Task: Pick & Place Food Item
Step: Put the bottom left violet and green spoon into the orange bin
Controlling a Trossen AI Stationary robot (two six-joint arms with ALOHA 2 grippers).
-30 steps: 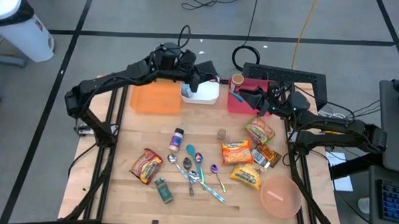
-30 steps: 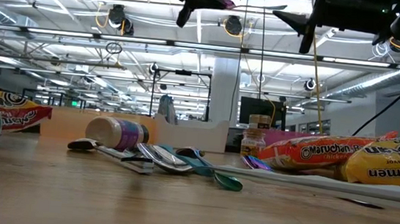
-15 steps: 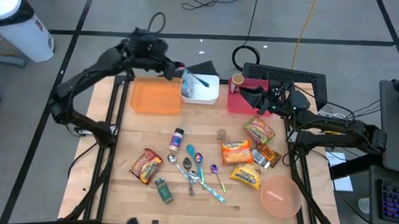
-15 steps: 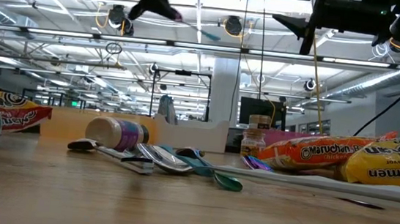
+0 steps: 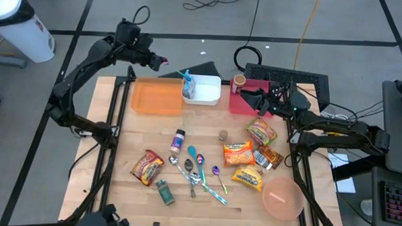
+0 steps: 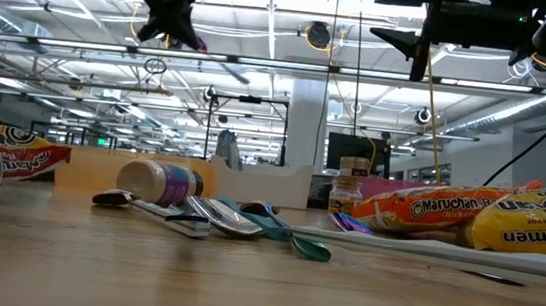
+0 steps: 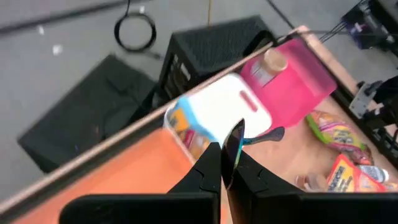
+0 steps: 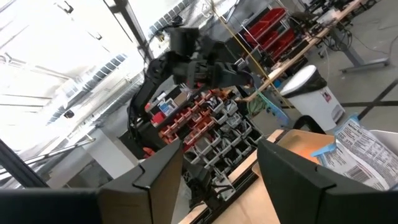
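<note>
overhead, table-level, two wrist views.

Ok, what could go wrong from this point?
1. The left gripper pinches the spoon only by its bowl, high over the table's far edge, handle sticking out; it may slip and fall off the table.
2. It holds a spoon, while the ramen packets lie untouched, so the food item may never get placed.
The right gripper waits open above the pink bin.

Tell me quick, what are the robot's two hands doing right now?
Left gripper: fingers shut on a teal spoon, raised above the table's far left corner.
Right gripper: fingers open, holding nothing, above the pink tray.
</note>
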